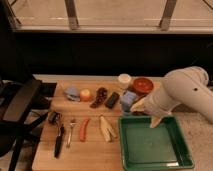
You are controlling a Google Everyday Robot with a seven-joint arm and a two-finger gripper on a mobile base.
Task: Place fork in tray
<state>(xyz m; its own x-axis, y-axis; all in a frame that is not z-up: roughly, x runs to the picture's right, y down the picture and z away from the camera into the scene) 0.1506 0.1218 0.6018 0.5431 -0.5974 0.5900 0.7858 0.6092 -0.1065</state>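
The fork [70, 131] is small and silvery and lies on the wooden table between a black-handled tool [59, 140] and an orange carrot [84, 129], at the front left. The dark green tray [150, 146] sits at the front right and holds nothing. My gripper [146, 114] hangs from the white arm [180, 95] over the middle of the tray's far rim, well right of the fork. Its tan fingers [155, 122] stand apart and hold nothing.
A pale peeled fruit [106, 129] lies left of the tray. Along the back are a blue object [72, 92], an orange ball [86, 95], a brown item [101, 96], a black bar [112, 100], a blue cup [128, 101], a white cup [124, 80] and a red bowl [142, 85]. A black chair [20, 110] stands at the left.
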